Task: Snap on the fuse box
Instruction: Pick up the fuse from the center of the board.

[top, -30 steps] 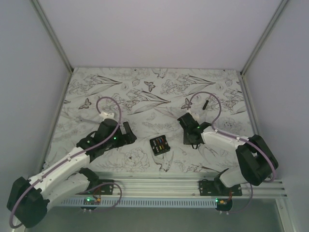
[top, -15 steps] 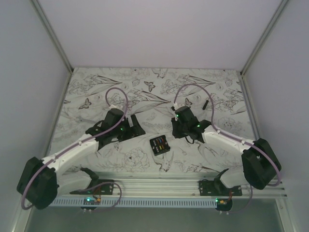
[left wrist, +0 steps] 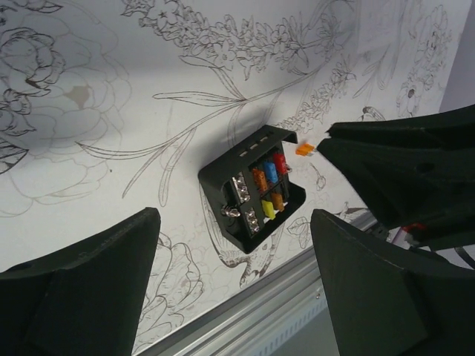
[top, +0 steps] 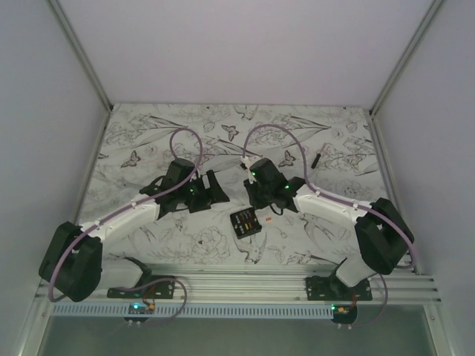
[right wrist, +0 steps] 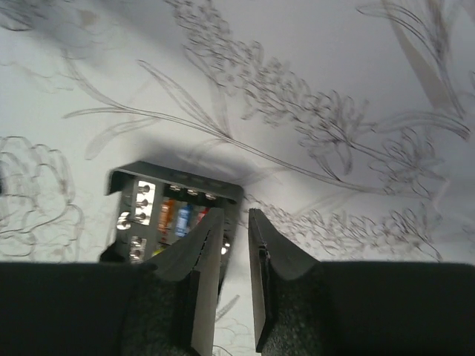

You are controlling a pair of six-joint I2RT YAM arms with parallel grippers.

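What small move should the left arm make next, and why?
Probably lower the left gripper around the small black squarish plastic fuse box to steady it: its jaws stand wide open with the box centred between them, untouched.

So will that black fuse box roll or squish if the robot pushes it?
The fuse box looks like stiff plastic, so it shouldn't squish. It sits flat on the table with squarish sides, so it would likely slide, not roll. Small and open-topped, probably light.
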